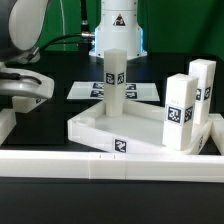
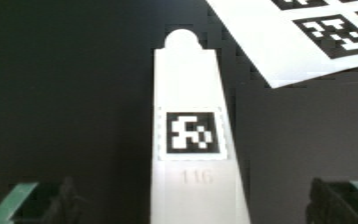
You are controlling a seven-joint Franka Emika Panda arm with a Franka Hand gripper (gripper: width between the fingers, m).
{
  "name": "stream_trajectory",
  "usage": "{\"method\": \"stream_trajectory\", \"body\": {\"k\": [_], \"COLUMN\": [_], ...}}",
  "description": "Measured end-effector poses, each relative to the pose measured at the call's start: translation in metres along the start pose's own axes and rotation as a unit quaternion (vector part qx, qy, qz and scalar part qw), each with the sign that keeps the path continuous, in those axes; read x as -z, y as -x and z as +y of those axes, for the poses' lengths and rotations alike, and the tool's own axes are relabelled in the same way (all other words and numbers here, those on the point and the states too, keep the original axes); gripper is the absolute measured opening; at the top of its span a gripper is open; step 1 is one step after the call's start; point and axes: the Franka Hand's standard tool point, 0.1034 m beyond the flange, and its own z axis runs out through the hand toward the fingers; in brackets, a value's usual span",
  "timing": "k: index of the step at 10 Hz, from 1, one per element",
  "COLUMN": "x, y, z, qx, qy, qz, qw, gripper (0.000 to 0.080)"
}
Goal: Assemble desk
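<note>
The white tabletop lies rim up in the middle of the table. One leg stands upright at its far part. Two more tagged legs stand upright at its right side. In the wrist view a fourth leg lies on the black table, tag up, its peg end pointing away. My gripper is open, with its dark fingers wide apart on either side of this leg's near end, not touching it. In the exterior view the hand hangs at the left; its fingers and that leg are hidden.
The long white border rail runs across the front. The marker board lies behind the tabletop and shows in the wrist view beyond the lying leg. The robot's white base stands at the back.
</note>
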Motion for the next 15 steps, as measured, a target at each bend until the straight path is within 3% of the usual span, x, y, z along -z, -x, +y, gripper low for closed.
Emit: {"method": "stream_trajectory", "body": {"k": [7, 8, 9, 10, 12, 13, 15], "x": [-0.005, -0.005, -0.005, -0.005, -0.001, 0.005, 0.02], "y": [-0.012, -0.012, -0.013, -0.013, -0.012, -0.007, 0.007], "z": [-0.001, -0.002, -0.002, -0.002, -0.006, -0.01, -0.02], "qx": [-0.002, -0.001, -0.001, -0.001, 0.002, 0.005, 0.01], "qy": [0.007, 0.008, 0.008, 0.008, 0.012, 0.018, 0.015], "qz": [0.011, 0.012, 0.013, 0.013, 0.016, 0.017, 0.02], "qw": [1.0, 1.0, 1.0, 1.0, 1.0, 1.0, 1.0], "gripper": [0.0622, 0.0451, 0.0451, 0.0288, 0.0289, 0.0289, 0.0289]}}
